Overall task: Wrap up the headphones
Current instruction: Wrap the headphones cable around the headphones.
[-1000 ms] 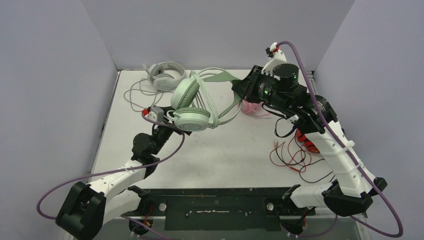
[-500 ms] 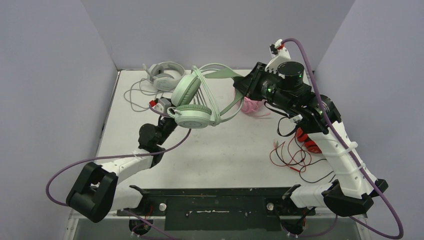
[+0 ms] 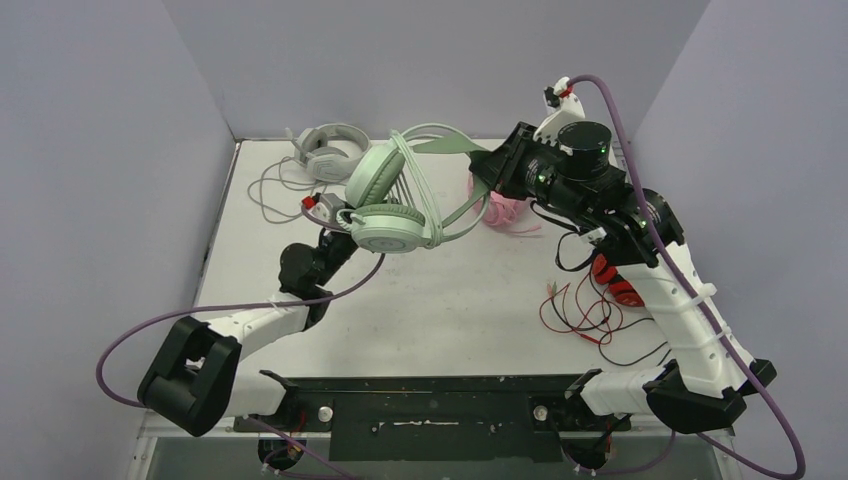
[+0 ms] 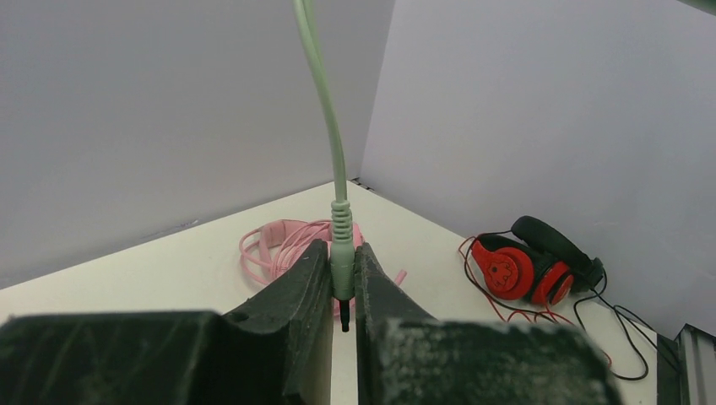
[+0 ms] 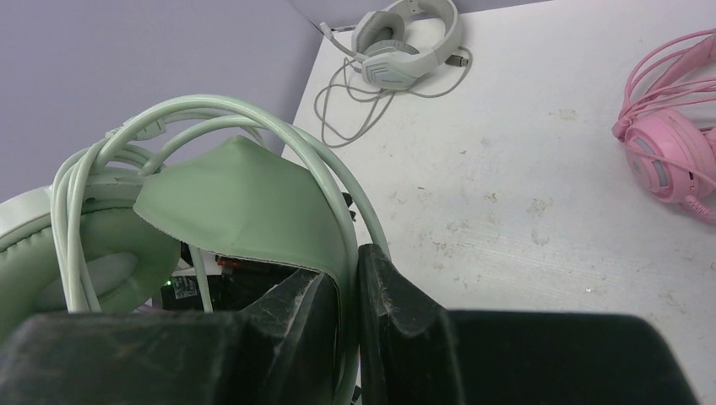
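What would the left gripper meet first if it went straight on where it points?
Likely the back wall, well beyond the left gripper, which is shut on the mint cable plug; depth unclear.

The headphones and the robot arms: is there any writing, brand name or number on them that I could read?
No text can be read in any view.
On the mint green headphones: plain, no label shows.
On the grey-white headphones and the pink headphones: no print visible.
On the red and black headphones: too small to tell.
On the left arm and the right arm: no lettering to be seen.
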`<state>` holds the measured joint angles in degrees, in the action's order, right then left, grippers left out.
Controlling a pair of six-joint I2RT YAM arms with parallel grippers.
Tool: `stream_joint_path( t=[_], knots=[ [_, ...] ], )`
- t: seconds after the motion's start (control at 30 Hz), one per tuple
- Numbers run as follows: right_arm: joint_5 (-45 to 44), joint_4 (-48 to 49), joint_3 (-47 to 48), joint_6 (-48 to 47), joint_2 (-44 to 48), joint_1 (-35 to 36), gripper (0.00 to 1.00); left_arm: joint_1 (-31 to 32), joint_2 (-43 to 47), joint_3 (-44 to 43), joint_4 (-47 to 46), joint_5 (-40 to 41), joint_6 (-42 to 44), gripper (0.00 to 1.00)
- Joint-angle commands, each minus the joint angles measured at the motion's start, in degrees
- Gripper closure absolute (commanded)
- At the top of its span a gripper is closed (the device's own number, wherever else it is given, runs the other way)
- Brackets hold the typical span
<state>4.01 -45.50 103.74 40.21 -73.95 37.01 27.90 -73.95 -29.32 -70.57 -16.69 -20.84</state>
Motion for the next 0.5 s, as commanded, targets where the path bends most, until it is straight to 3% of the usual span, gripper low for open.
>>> stream_joint_path(
  t=[0.0, 0.27, 0.47],
  knots=[
    [-1.83, 9.01, 0.70, 5.51, 1.71, -0.93, 1.00, -0.39, -0.93, -2.60, -3.57, -2.23, -1.91, 1.00],
    [-11.46, 20.78, -10.67, 17.97, 4.43, -1.42, 1.00, 2.12, -5.50, -1.69, -12.09, -2.66, -10.44, 1.00],
    [-21.80, 25.80, -20.00, 26.40, 6.01, -1.42, 1.00, 7.06, -6.05, -2.43, -10.39, 0.37, -10.67, 1.00]
  ],
)
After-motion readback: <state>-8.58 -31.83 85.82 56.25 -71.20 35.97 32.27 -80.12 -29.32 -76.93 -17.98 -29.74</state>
